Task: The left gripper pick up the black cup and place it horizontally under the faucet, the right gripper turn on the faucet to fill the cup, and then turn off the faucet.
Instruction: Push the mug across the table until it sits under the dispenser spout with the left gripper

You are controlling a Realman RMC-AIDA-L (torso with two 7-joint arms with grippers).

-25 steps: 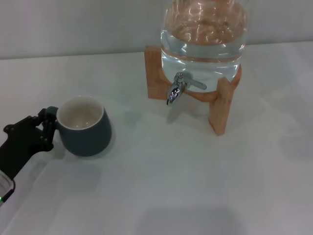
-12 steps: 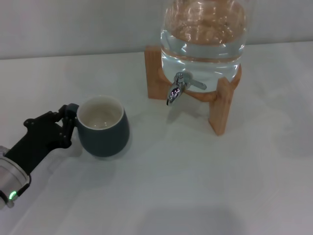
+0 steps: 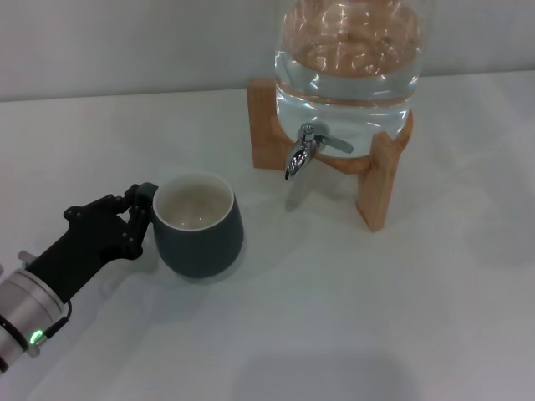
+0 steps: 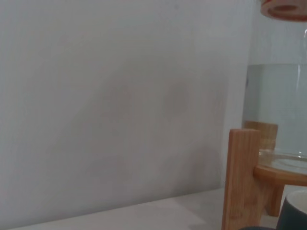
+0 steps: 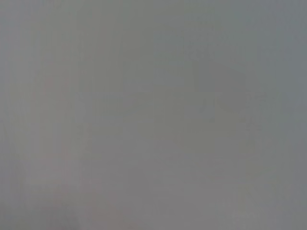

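Silver-white cylindrical arm segments with a small green light enter from the near left corner of the head view, ending in the left gripper [image 3: 138,219], a black two-fingered claw on a black wrist. Its fingers are clamped together on the small loop handle of the black cup [image 3: 201,238], a squat, rounded, matte dark grey-black mug with a cream-white inside. The cup stands upright with its mouth up, its handle pointing left toward the claw, on the white table [image 3: 334,317]; whether its base touches the surface or hangs just above it cannot be told. It sits left of and nearer than the faucet, well apart from it and not under the spout.

Farther back and to the right, the faucet [image 3: 303,152], a small shiny chrome spigot with a thin lever handle, juts toward the near side from the lower front of a clear glass water jar [image 3: 347,63] holding water. The jar rests on a light wooden stand [image 3: 378,180] whose legs sit on the table. Behind everything runs a plain pale wall [image 3: 125,42].

The left wrist view shows the stand's post [image 4: 242,177], part of the jar, and a sliver of the cup's rim at the picture's corner. The right gripper appears in no view; its wrist view shows only flat grey.
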